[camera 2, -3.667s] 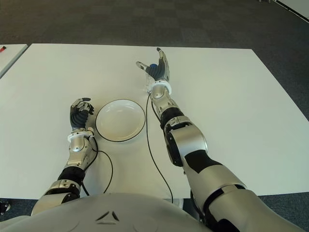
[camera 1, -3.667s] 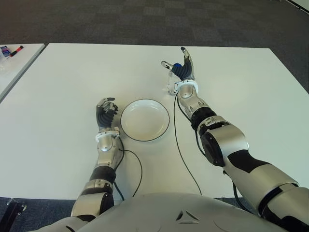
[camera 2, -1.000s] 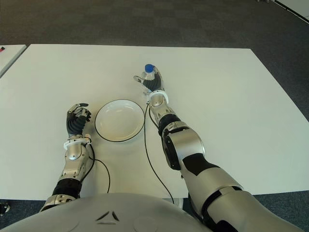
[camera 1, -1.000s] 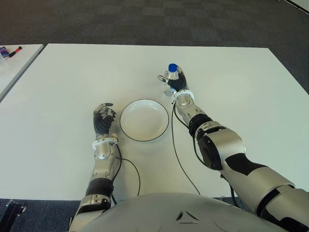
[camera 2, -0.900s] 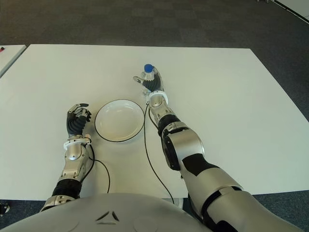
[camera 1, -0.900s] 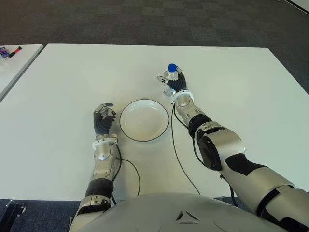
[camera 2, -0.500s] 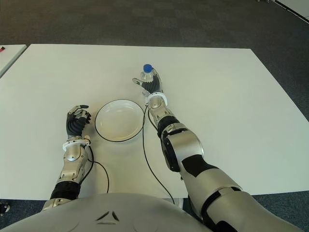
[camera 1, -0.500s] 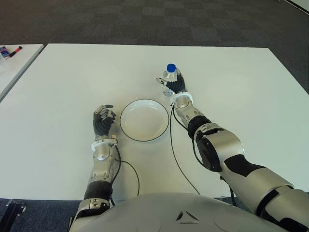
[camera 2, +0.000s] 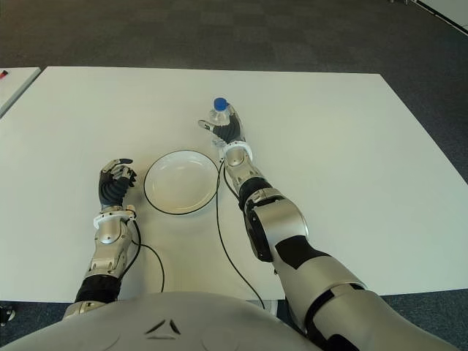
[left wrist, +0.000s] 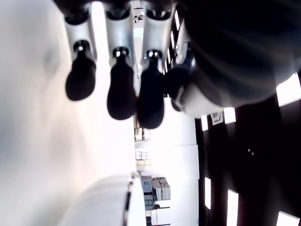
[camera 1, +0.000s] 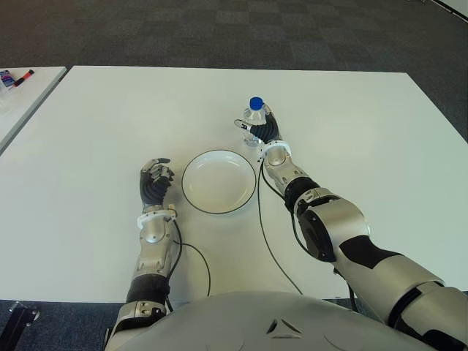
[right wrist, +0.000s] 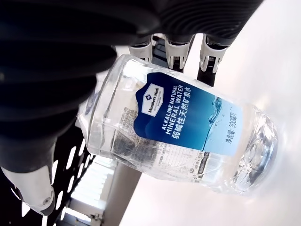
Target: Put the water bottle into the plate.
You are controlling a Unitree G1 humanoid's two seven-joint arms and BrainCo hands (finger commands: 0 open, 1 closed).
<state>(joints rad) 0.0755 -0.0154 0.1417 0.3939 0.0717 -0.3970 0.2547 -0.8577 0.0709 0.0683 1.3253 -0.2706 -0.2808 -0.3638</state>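
With its fingers still open beside the upright water bottle (camera 1: 255,119), the right hand (camera 1: 265,134) should grasp it and carry it level over the plate (camera 1: 219,181) rim before lowering, while the left hand (camera 1: 155,183) sits curled and empty beside the plate.

A broad white rectangular table (camera 1: 110,131) filled most of the room ahead, its top smooth and evenly lit. Beyond it lay dark grey carpet in a chequered tile pattern (camera 1: 219,29). To the left stood a second white table (camera 1: 29,88), close beside the first, carrying a few small marker pens (camera 1: 18,76).
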